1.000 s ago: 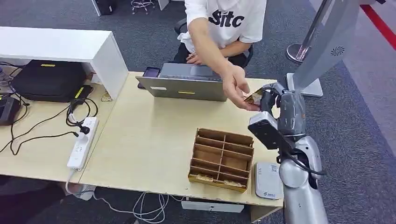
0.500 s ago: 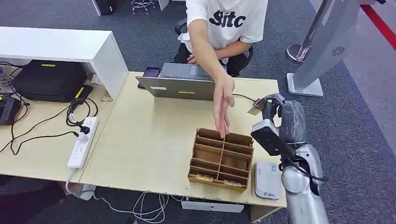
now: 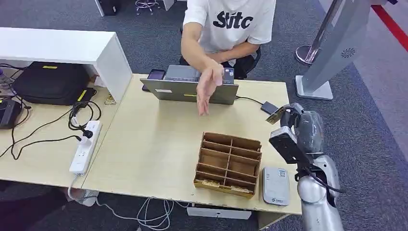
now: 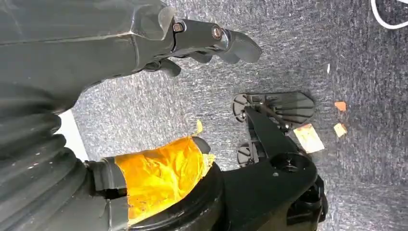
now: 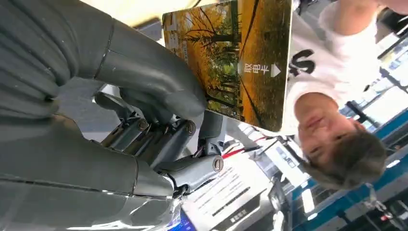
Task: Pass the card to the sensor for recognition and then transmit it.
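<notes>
We see our right hand [image 3: 294, 120] raised at the table's [image 3: 154, 144] right edge, thumb and fingers pinching the card [image 5: 235, 57], a flat glossy rectangle printed with autumn trees; the thumb [image 5: 154, 82] covers part of its face. Its back is hidden. The white rounded sensor [image 3: 275, 186] lies beside the slotted cardboard box [image 3: 228, 163]. Our left hand [image 4: 144, 38] hangs over grey carpet, dark fingers loosely apart, holding nothing.
</notes>
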